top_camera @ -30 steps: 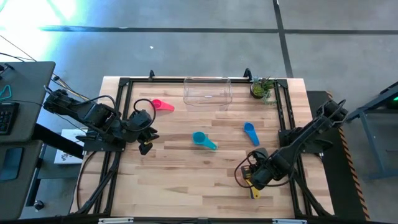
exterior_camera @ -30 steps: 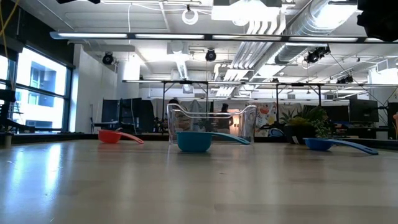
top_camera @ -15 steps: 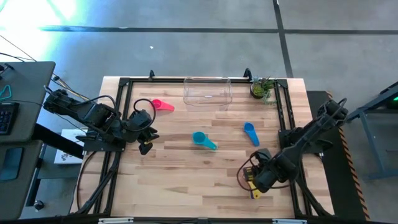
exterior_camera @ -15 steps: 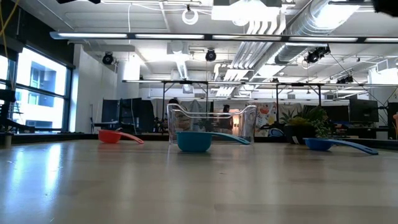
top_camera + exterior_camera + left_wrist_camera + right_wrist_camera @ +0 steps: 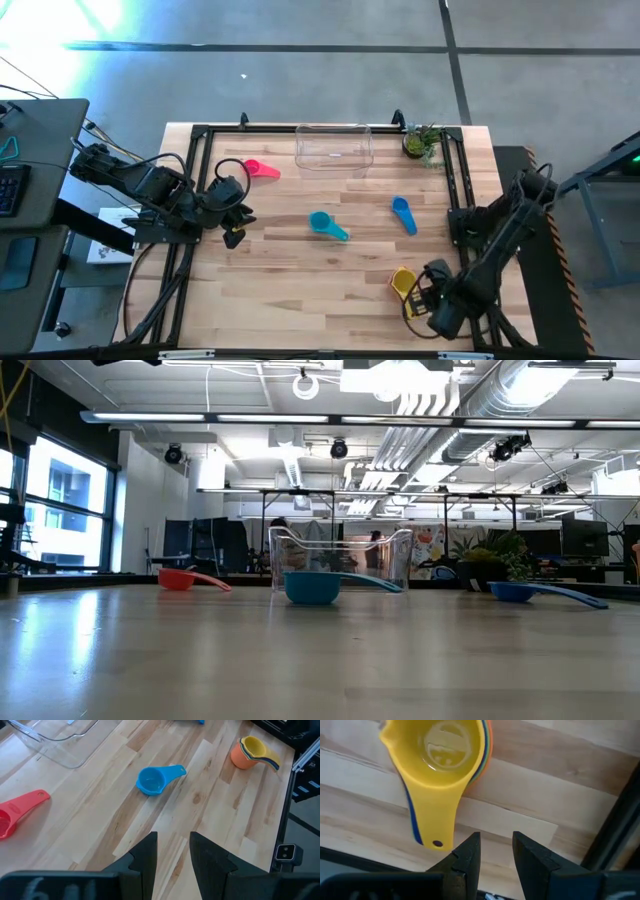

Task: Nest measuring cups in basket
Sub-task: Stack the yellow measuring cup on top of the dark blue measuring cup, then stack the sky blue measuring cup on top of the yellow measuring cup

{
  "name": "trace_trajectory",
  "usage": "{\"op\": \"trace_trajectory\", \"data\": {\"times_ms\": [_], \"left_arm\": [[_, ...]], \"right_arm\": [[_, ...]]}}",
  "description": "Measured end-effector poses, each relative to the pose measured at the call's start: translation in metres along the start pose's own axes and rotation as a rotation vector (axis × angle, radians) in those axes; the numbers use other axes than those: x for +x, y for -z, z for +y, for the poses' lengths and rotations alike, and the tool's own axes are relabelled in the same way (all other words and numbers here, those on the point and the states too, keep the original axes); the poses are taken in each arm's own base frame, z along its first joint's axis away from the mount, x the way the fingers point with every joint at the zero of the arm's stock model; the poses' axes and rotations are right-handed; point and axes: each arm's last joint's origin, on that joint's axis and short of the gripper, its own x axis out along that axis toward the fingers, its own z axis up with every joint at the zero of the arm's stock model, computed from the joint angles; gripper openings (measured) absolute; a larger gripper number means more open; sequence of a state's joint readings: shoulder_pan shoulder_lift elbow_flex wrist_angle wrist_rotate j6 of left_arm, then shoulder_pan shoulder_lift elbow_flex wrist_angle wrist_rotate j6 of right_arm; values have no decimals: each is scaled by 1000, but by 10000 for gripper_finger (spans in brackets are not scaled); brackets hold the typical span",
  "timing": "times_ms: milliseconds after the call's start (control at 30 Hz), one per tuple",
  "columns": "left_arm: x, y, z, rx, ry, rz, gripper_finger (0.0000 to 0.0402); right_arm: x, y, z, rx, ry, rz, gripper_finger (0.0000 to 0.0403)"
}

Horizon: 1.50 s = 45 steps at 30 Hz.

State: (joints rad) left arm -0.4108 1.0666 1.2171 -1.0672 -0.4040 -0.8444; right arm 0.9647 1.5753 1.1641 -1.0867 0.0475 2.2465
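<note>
Yellow-topped stack of cups point(image 5: 403, 281) sits free near the table's front right corner, right gripper point(image 5: 428, 300) beside it, fingers narrowly parted, empty; a skewed grab risks spilling the stack, far from the basket point(image 5: 334, 146) at the back edge.

In the left wrist view, the red measuring cup point(image 5: 12, 814) is cut off by the picture's edge, so its bowl only partly shows. The clear basket point(image 5: 60, 742) is also cropped to one corner. Under the yellow cup point(image 5: 437, 762), nested cups show only as thin coloured rims; their number is unclear.
</note>
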Motion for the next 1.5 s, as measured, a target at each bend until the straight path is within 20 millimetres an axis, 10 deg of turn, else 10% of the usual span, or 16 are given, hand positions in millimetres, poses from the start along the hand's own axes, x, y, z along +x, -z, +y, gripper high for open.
{"op": "trace_trajectory", "data": {"times_ms": [567, 1500], "left_arm": [[0, 0, 0, -19, 3, -3, 106], [0, -1, -1, -7, 14, -12, 106]], "right_arm": [[54, 20, 19, -3, 51, -37, 106], [36, 13, 25, 29, -30, 26, 106]]}}
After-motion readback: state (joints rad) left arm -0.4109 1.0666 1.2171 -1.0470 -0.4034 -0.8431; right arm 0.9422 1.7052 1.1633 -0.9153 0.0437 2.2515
